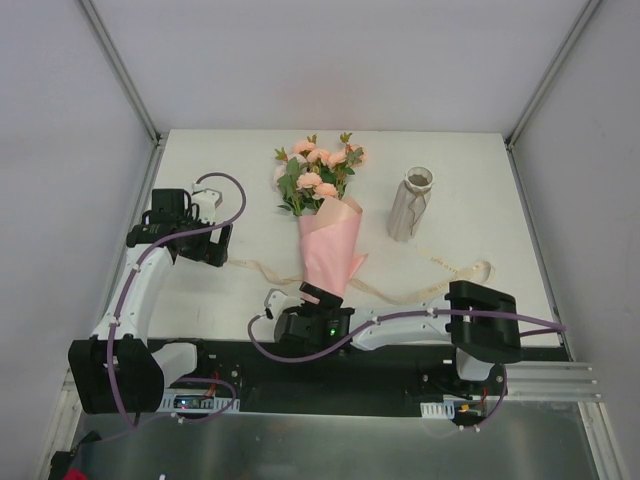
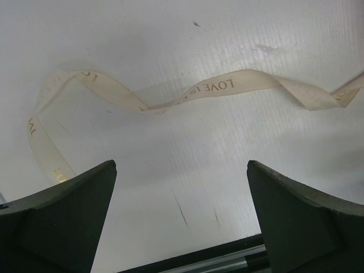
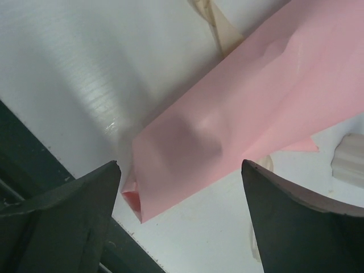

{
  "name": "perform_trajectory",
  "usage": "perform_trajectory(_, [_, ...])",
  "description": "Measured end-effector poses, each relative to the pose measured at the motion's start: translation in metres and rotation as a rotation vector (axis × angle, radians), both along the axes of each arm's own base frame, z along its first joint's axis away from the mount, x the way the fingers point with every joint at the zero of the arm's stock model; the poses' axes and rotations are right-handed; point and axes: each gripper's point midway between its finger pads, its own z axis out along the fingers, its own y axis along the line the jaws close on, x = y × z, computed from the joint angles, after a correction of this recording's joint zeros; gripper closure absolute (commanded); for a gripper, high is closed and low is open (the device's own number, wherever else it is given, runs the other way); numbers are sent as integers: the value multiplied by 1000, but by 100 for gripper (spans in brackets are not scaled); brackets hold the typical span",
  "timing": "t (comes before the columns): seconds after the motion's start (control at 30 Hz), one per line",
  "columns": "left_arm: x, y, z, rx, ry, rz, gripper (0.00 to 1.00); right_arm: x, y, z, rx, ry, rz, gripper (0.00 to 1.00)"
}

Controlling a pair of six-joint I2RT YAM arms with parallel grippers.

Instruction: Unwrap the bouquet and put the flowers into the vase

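Right arm: stretched leftward along the near edge of the table [image 1: 480, 170]. Right gripper [image 1: 320, 298] released, fingers spread either side of the bouquet [image 1: 332, 240] at its wrapped tip.
Left arm: folded at far left. Left gripper [image 1: 213, 246] released above the loose ribbon [image 2: 216, 88].
Bouquet: lying mid-table, long axis near-to-far, blooms toward the far edge.
Vase [image 1: 410, 205]: upright, to its right.

white table [image 1: 220, 170] bears bouquet [image 1: 328, 225], vase [image 1: 411, 205], ribbon [image 2: 216, 86].

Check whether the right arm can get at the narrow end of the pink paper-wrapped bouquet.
Likely yes: the right gripper hangs open close over that end of the pink paper-wrapped bouquet, with nothing in between.
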Motion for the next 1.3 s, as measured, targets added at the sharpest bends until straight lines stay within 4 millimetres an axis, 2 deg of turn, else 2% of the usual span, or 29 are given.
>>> perform_trajectory(0.13, [-1,0,0,0,3,0,1,13,1,9,13,-99,-41,17])
perform_trajectory(0.3, [-1,-2,0,-8,4,-4,1,22,-2,17,21,-203,-83,18])
perform_trajectory(0.57, [-2,-4,0,-22,4,-13,1,29,-6,28,34,-302,-127,33])
perform_trajectory(0.63, [-2,-5,1,-23,3,-14,1,30,-3,35,55,-338,-133,38])
perform_trajectory(0.73, [-2,-5,4,-23,-9,-14,1,31,3,51,102,-400,-148,40])
perform_trajectory(0.83, [-4,-5,9,-22,-28,-15,1,29,1,73,182,-448,-184,40])
perform_trajectory(0.9, [-4,-5,12,-21,-42,-15,1,27,-9,92,246,-475,-225,38])
perform_trajectory(0.97, [-5,-5,14,-21,-47,-15,1,23,-21,110,336,-476,-292,32])
perform_trajectory(1.07, [-6,-6,14,-23,-46,-16,1,16,-47,125,422,-468,-381,24])
perform_trajectory(1.2, [-6,-8,15,-38,-43,-25,1,6,-69,118,389,-473,-400,18])
perform_trajectory(1.3, [-4,-10,16,-45,-41,-26,1,-2,-70,92,323,-417,-346,14])
